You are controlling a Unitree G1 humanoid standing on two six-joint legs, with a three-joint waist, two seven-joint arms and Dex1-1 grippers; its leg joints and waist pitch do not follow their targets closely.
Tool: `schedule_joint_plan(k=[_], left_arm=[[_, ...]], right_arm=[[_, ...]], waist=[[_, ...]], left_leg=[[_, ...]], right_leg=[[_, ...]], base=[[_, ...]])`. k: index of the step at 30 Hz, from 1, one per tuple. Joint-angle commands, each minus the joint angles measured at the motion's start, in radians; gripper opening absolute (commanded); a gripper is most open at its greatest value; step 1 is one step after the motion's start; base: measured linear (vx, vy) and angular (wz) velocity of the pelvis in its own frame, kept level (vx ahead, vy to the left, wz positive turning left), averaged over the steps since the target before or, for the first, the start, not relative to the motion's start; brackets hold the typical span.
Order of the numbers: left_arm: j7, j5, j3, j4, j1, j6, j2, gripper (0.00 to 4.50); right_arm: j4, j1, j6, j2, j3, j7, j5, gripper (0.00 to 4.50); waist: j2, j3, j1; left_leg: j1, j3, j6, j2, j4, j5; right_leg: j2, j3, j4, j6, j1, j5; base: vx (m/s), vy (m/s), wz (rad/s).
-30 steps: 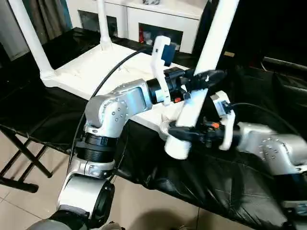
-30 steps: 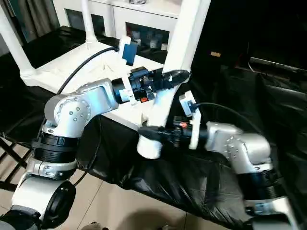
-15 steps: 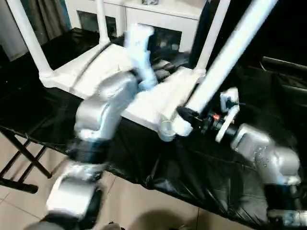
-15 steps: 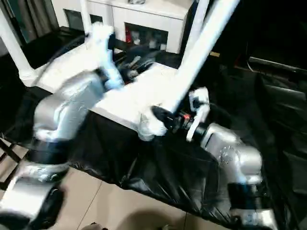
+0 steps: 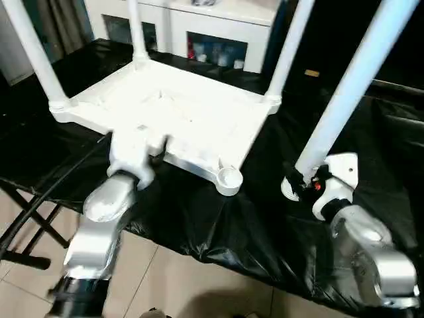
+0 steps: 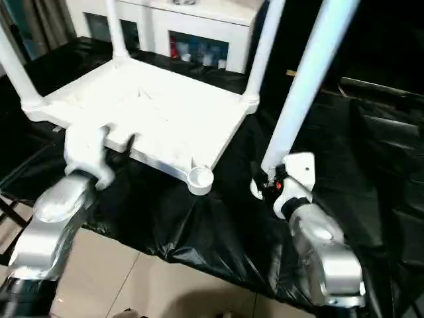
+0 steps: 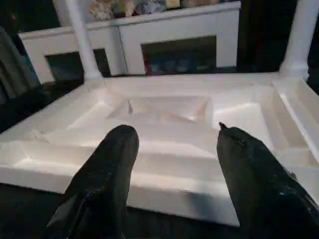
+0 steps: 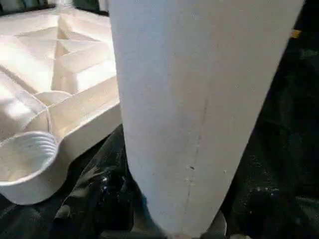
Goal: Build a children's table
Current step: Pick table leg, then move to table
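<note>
The children's table lies upside down: its white ribbed tabletop [image 5: 179, 116] rests on black cloth. Three white legs [image 5: 285, 53] stand in corner sockets. The front corner socket [image 5: 228, 177] is empty. My right gripper [image 5: 299, 184] is shut on the thick end of the fourth leg [image 5: 351, 86], which leans up to the right, its end a hand's width right of the empty socket. In the right wrist view, black fingers [image 8: 94, 199] flank this leg [image 8: 199, 99]. My left gripper [image 7: 172, 132] is open and holds nothing, just in front of the tabletop's front edge [image 7: 149, 184].
A white cabinet with glass doors [image 5: 218, 26] stands behind the work table. Black cloth [image 5: 265, 245] covers the table and hangs over its front edge. The stand's black folding legs [image 5: 33, 225] show at the lower left above a tiled floor.
My left gripper let go of the leg and swung back left to the tabletop's front edge. My right gripper carried the leg's end right, off the front socket.
</note>
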Motion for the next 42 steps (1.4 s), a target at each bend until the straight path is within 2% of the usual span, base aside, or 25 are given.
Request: schedule_joint_plan(k=[1, 2, 3, 4, 5, 6, 7, 8, 9, 10, 11, 12, 13, 14, 15, 16, 17, 18, 22, 27, 29, 33, 39, 40, 42], left_arm=[[0.006, 0.002, 0.007, -0.003, -0.028, -0.012, 0.001, 2.9], [0.008, 0.007, 0.008, -0.005, -0.031, -0.014, 0.004, 2.9], [0.021, 0.035, 0.001, -0.009, -0.033, -0.017, 0.016, 2.9], [0.021, 0.035, 0.001, -0.009, -0.033, -0.017, 0.016, 2.9], [0.034, 0.062, -0.005, -0.009, -0.034, -0.03, 0.027, 2.9], [0.044, 0.094, -0.018, -0.011, -0.033, -0.023, 0.044, 2.9], [0.042, 0.096, -0.02, -0.008, -0.03, -0.014, 0.049, 2.9], [0.037, 0.09, -0.019, -0.007, -0.026, -0.007, 0.05, 2.9], [0.032, 0.078, -0.012, -0.003, -0.023, -0.005, 0.047, 2.9], [0.032, 0.076, -0.01, -0.003, -0.022, -0.006, 0.046, 2.9], [0.03, 0.07, -0.005, -0.001, -0.019, -0.01, 0.043, 2.9], [0.035, 0.066, 0.003, -0.002, -0.015, -0.021, 0.04, 2.9], [0.033, 0.05, 0.014, -0.006, -0.013, -0.004, 0.034, 2.9], [0.041, 0.05, 0.021, -0.009, -0.013, 0.009, 0.031, 2.9], [0.039, 0.039, 0.029, -0.013, -0.013, 0.019, 0.028, 2.9], [0.038, 0.03, 0.036, -0.016, -0.011, 0.025, 0.023, 2.9], [0.038, 0.03, 0.036, -0.016, -0.011, 0.025, 0.023, 2.9], [0.024, 0.018, 0.039, -0.021, -0.007, 0.018, 0.022, 2.9], [-0.011, 0.016, 0.018, -0.034, 0.015, -0.007, 0.038, 2.9], [-0.042, -0.001, 0.007, -0.063, 0.037, -0.004, 0.043, 2.9], [-0.048, -0.002, 0.003, -0.071, 0.046, -0.001, 0.044, 2.9], [-0.054, -0.003, 0.004, -0.079, 0.053, 0.007, 0.043, 2.9], [-0.068, -0.011, 0.002, -0.082, 0.056, 0.016, 0.046, 2.9], [-0.072, -0.013, 0.002, -0.083, 0.057, 0.017, 0.048, 2.9], [-0.076, -0.014, 0.002, -0.084, 0.059, 0.018, 0.049, 2.9]], right_arm=[[-0.007, 0.007, -0.025, 0.014, -0.025, -0.031, 0.0, 1.91], [-0.009, 0.015, -0.029, 0.024, -0.026, -0.047, -0.003, 1.91], [-0.013, 0.022, -0.033, 0.037, -0.029, -0.058, 0.001, 1.91], [-0.013, 0.022, -0.033, 0.037, -0.029, -0.058, 0.001, 1.91], [-0.017, 0.027, -0.033, 0.048, -0.032, -0.064, 0.007, 1.91], [-0.025, 0.033, -0.028, 0.059, -0.034, -0.075, 0.005, 1.91], [-0.03, 0.038, -0.023, 0.069, -0.03, -0.077, 0.006, 1.91], [-0.033, 0.042, -0.02, 0.074, -0.025, -0.078, 0.004, 1.91], [-0.033, 0.045, -0.018, 0.081, -0.02, -0.085, 0.0, 1.91], [-0.033, 0.045, -0.018, 0.082, -0.019, -0.086, -0.001, 1.91], [-0.033, 0.047, -0.02, 0.087, -0.016, -0.091, -0.005, 1.91], [-0.035, 0.049, -0.019, 0.092, -0.014, -0.096, -0.006, 1.91], [-0.036, 0.05, -0.018, 0.101, -0.02, -0.109, -0.005, 1.91], [-0.036, 0.051, -0.019, 0.107, -0.025, -0.114, -0.001, 1.91], [-0.03, 0.051, -0.032, 0.103, -0.024, -0.111, -0.007, 1.91], [-0.025, 0.052, -0.041, 0.093, -0.017, -0.1, -0.012, 1.91], [-0.025, 0.052, -0.041, 0.093, -0.017, -0.1, -0.012, 1.91], [-0.022, 0.053, -0.049, 0.083, -0.01, -0.081, -0.01, 1.91], [-0.023, 0.054, -0.051, 0.074, 0.0, -0.038, 0.004, 1.91], [-0.03, 0.056, -0.051, 0.067, 0.014, -0.013, 0.008, 1.91], [-0.029, 0.055, -0.051, 0.067, 0.02, -0.005, 0.01, 1.91], [-0.031, 0.056, -0.051, 0.061, 0.031, 0.003, 0.014, 1.91], [-0.03, 0.063, -0.055, 0.063, 0.031, 0.006, 0.009, 1.91], [-0.032, 0.066, -0.056, 0.064, 0.029, 0.008, 0.007, 1.91], [-0.036, 0.07, -0.055, 0.065, 0.028, 0.013, 0.01, 1.91]], waist=[[-0.02, -0.052, 0.031], [-0.016, -0.047, 0.057], [-0.02, -0.041, 0.06], [-0.007, -0.045, 0.052], [0.015, -0.061, 0.021], [0.058, -0.058, -0.024], [0.04, -0.075, -0.04], [0.078, -0.071, -0.031], [0.077, -0.072, -0.037], [0.079, -0.082, -0.062], [0.082, -0.091, -0.065], [0.083, -0.095, -0.071], [0.076, -0.093, -0.071], [0.062, -0.094, -0.068], [0.051, -0.094, -0.065], [0.024, -0.083, -0.056], [0.016, -0.079, -0.04], [0.008, -0.071, -0.021], [0.032, -0.043, -0.036], [0.032, -0.02, -0.05], [0.04, -0.019, -0.058], [0.048, -0.027, -0.081], [0.038, -0.063, -0.056], [0.045, -0.07, -0.05], [0.047, -0.08, -0.06]], left_leg=[[-0.009, -0.028, 0.029, -0.022, 0.044, -0.254], [-0.032, -0.074, 0.03, -0.031, 0.098, -0.23], [-0.046, -0.096, 0.024, -0.039, 0.11, -0.218], [-0.036, -0.123, 0.01, -0.056, 0.073, -0.174], [0.014, -0.112, 0.018, -0.069, -0.035, -0.096], [0.081, -0.111, 0.105, 0.031, -0.101, -0.02], [0.029, -0.173, 0.157, 0.037, -0.115, 0.022], [0.013, -0.17, 0.04, 0.057, -0.105, 0.177], [0.024, -0.169, -0.036, 0.074, -0.101, 0.245], [0.046, -0.213, -0.098, 0.1, -0.084, 0.46], [0.073, -0.236, -0.072, 0.13, -0.07, 0.614], [0.064, -0.242, 0.011, 0.137, -0.063, 0.732], [0.055, -0.238, 0.068, 0.138, -0.063, 0.749], [0.037, -0.215, 0.193, 0.102, -0.049, 0.698], [0.021, -0.197, 0.226, 0.069, -0.03, 0.623], [-0.043, -0.134, 0.219, -0.016, -0.007, 0.397], [-0.057, -0.116, 0.194, -0.03, -0.013, 0.253], [-0.046, -0.111, 0.149, -0.015, -0.022, 0.049], [-0.013, -0.116, 0.074, 0.039, -0.09, -0.251], [0.038, -0.122, -0.015, 0.04, -0.102, -0.625], [0.057, -0.125, -0.008, 0.038, -0.114, -0.675], [0.057, -0.129, -0.011, 0.045, -0.144, -0.683], [-0.006, -0.074, 0.148, 0.005, -0.097, -0.122], [-0.004, -0.077, 0.18, 0.001, -0.093, -0.027], [0.043, -0.102, 0.27, 0.011, -0.092, 0.121]], right_leg=[[-0.144, 0.221, -0.168, -0.125, 0.079, -0.622], [-0.17, 0.303, -0.188, -0.133, 0.091, -0.67], [-0.155, 0.325, -0.187, -0.139, 0.095, -0.663], [-0.071, 0.317, -0.17, -0.139, 0.084, -0.549], [0.05, 0.247, -0.134, -0.066, 0.057, -0.382], [0.086, 0.069, 0.012, -0.013, -0.078, -0.28], [0.039, 0.01, 0.08, -0.048, -0.023, -0.158], [0.002, -0.027, 0.047, -0.075, -0.019, -0.029], [-0.004, -0.039, 0.045, -0.081, -0.021, -0.002], [-0.028, -0.046, 0.049, -0.058, -0.008, -0.006], [-0.041, -0.057, 0.064, -0.034, -0.023, -0.06], [-0.05, -0.06, 0.075, -0.013, -0.016, -0.088], [-0.057, -0.056, 0.076, -0.014, -0.016, -0.092], [-0.077, -0.035, 0.043, -0.041, 0.003, -0.037], [-0.099, -0.017, 0.007, -0.073, 0.021, 0.023], [-0.146, 0.0, -0.037, -0.145, 0.074, 0.127], [-0.173, 0.009, -0.055, -0.143, 0.091, 0.113], [-0.19, 0.022, -0.08, -0.127, 0.093, -0.008], [-0.129, -0.018, -0.099, -0.166, 0.066, -0.401], [-0.133, -0.047, -0.138, -0.091, 0.066, -0.729], [-0.12, -0.071, -0.151, -0.075, 0.094, -0.725], [-0.119, -0.084, -0.139, -0.111, 0.132, -0.538], [-0.13, -0.054, -0.124, -0.251, 0.207, -0.263], [-0.115, -0.063, -0.107, -0.26, 0.208, -0.165], [-0.079, -0.089, -0.06, -0.252, 0.175, 0.009]], base=[[-0.032, 0.129, -0.61], [-0.019, 0.124, -0.42], [-0.022, 0.196, -0.51], [-0.013, 0.109, -0.29], [-0.032, 0.223, -0.55], [-0.053, 0.239, -0.44], [-0.097, 0.342, -0.41], [-0.079, 0.228, -0.15], [-0.041, 0.195, 0.07], [0.003, 0.092, 0.04], [-0.012, 0.143, 0.03], [-0.044, 0.074, -0.06], [-0.044, 0.074, -0.06], [-0.075, 0.001, -0.07], [-0.08, -0.067, -0.06], [-0.139, -0.121, -0.03], [-0.094, -0.099, -0.01], [-0.111, -0.099, 0.02], [-0.075, -0.061, 0.03], [-0.04, -0.016, 0.04], [0.0, 0.0, 0.0], [0.022, 0.006, -0.02], [0.111, 0.002, -0.01], [0.155, -0.012, 0.03], [0.173, -0.011, 0.06]])
